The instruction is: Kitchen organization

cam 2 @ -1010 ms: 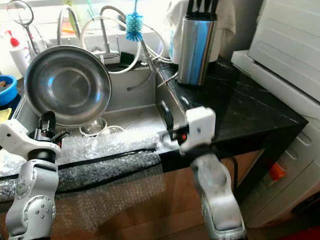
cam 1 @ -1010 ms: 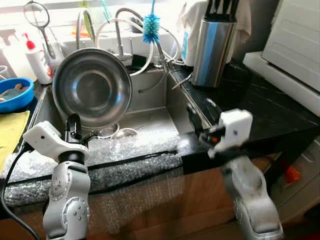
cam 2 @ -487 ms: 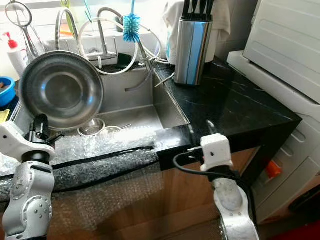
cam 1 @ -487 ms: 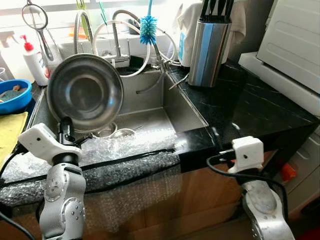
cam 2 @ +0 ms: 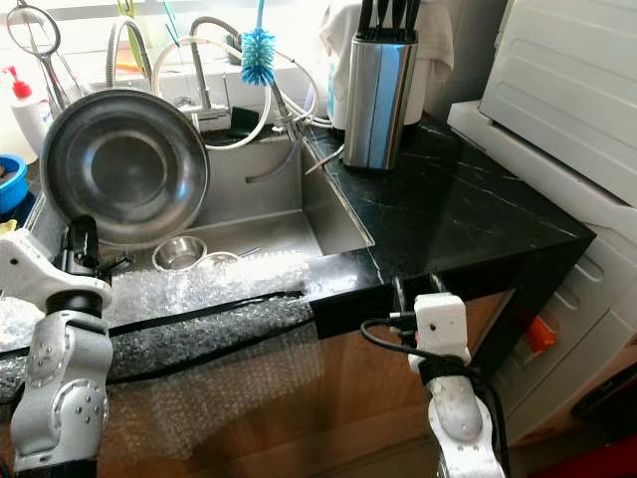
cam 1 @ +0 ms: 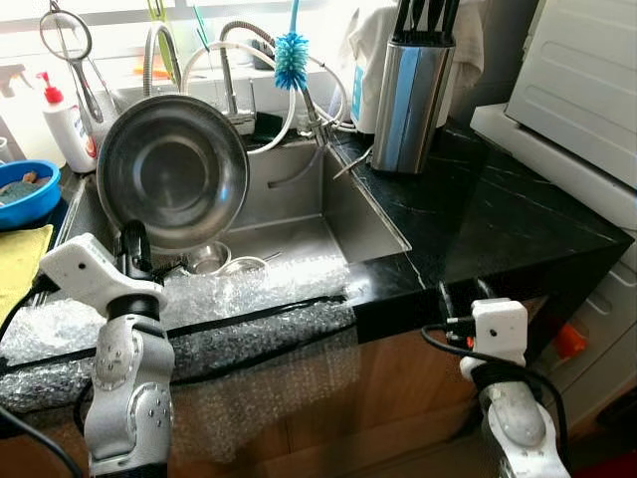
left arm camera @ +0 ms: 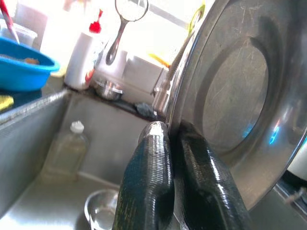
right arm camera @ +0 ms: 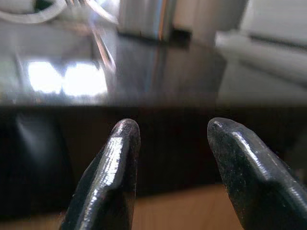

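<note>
Arms first: your left arm stands up tall in front of the sink [cam 1: 358,214], bent at the elbow, and your left gripper [cam 1: 132,247] reaches over the bubble wrap [cam 1: 249,289] that lies along the sink's front edge. Its two black fingers [left arm camera: 148,182] pinch the rim of the big steel bowl [cam 1: 171,171], one finger on each side of the rim. You hold the bowl tipped up on its edge over the left part of the sink, with its hollow side facing you. Your right arm hangs low in front of the black counter [cam 1: 478,199], and your right gripper [right arm camera: 170,167] points at the counter's front edge, below the top. Its fingers are spread wide apart and hold nothing. From your head you can see a small steel bowl [cam 1: 207,259] on the sink floor under the big one, a blue brush [cam 1: 292,60] by the tap, a knife block [cam 1: 410,90] on the counter and a blue dish [cam 1: 28,191] at the far left. Your left wrist view adds a clear bottle [left arm camera: 62,153] inside the sink against its wall, and a white bottle with a red top [left arm camera: 84,55] up on the ledge.
</note>
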Available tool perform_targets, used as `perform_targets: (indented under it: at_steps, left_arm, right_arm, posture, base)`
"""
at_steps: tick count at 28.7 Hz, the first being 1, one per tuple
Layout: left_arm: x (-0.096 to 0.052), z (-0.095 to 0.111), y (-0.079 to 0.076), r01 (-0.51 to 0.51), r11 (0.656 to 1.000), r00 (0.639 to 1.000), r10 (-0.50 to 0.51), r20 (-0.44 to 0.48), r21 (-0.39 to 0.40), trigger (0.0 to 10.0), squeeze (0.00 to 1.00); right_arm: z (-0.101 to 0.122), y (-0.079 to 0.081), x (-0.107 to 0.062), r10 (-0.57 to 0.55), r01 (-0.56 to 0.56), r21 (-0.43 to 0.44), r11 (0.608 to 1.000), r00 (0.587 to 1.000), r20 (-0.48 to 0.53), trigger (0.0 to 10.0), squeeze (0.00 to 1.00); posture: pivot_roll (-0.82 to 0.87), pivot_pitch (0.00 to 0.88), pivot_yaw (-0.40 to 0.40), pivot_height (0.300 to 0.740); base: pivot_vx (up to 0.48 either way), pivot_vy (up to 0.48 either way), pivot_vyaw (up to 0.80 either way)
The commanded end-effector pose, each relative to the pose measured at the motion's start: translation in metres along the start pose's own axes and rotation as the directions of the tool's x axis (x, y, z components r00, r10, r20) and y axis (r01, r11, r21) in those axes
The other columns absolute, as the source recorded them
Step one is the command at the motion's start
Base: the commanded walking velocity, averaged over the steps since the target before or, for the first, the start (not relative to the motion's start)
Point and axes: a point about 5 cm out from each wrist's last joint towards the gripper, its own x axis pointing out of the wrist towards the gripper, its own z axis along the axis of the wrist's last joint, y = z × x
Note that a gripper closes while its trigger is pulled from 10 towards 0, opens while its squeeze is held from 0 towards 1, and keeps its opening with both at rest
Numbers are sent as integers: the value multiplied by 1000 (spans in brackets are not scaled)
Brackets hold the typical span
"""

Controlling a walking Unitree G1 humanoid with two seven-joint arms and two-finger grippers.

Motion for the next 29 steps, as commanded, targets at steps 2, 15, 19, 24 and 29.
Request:
perform_targets:
  at_steps: [2,15,19,24,29]
  left_arm:
    - [4,4,-3,14,1000,999,-14,31,11,10000,0]
    - [24,7,-13,67,996,996,-71,62,56,10000,0]
    - [33,2,-20,135,976,990,-140,16,172,10000,0]
    - [59,-17,-39,290,888,957,-266,-115,357,10000,0]
    - [77,-28,-63,406,760,913,-356,-199,507,10000,0]
  right_arm:
    - [-7,-3,-2,-30,31,21,999,999,-21,10000,0]
    - [-94,-5,-26,-75,105,38,994,880,-469,10000,0]
    - [-109,-3,-31,-73,128,64,990,839,-540,10000,0]
    - [-125,2,-37,-60,129,73,989,799,-598,10000,0]
    - [-128,6,-40,-58,134,81,988,792,-608,10000,0]
  posture:
    - [20,0,50,740]
    - [23,0,55,740]
    - [23,0,59,740]
    - [21,0,66,740]
    - [2,0,82,740]
  base:
    - [0,0,0]
    - [0,0,0]
    - [0,0,0]
    - [0,0,0]
    - [0,0,0]
